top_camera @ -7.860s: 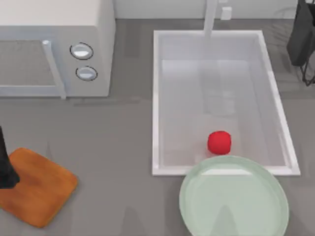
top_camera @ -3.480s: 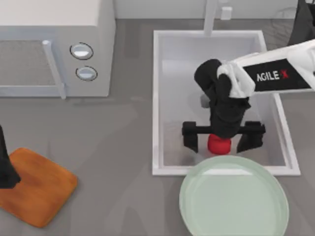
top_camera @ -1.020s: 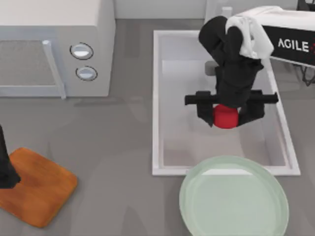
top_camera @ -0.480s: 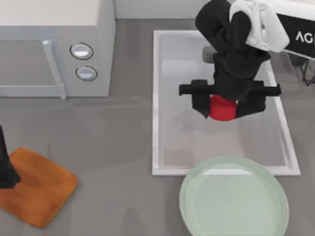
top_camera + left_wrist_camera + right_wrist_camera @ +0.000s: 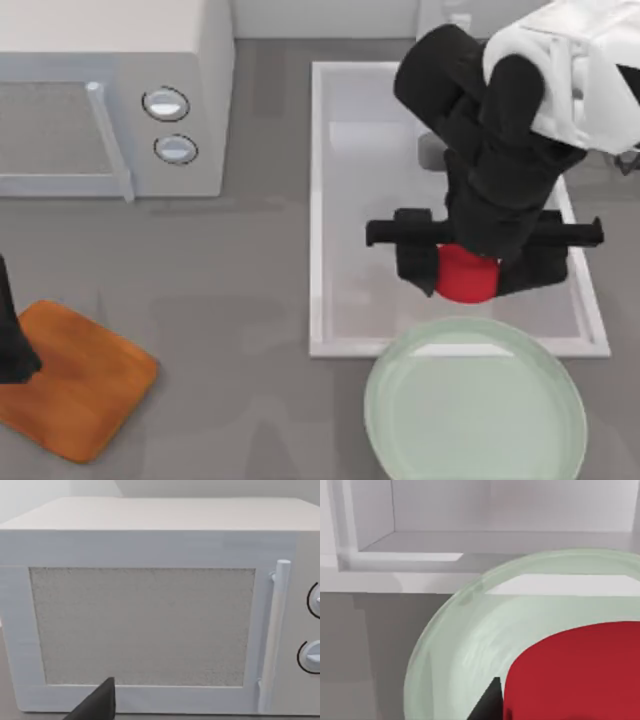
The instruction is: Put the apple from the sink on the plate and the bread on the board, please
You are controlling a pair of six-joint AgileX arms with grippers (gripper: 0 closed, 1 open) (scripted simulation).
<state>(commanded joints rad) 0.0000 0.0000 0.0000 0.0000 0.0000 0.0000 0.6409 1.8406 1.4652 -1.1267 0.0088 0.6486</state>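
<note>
Your right pincer [image 5: 468, 272] is clamped on the apple [image 5: 466, 280], holding it above the sink [image 5: 318, 200], over the basin's near end. The plate [image 5: 400, 420] lies on the tabletop [image 5: 230, 300] just ahead of and below the pincer, its rim overlapping the sink's edge. Your left pincer [image 5: 12, 345] sits parked by the board [image 5: 85, 385], facing the microwave [image 5: 150, 605]; you cannot tell its opening.
</note>
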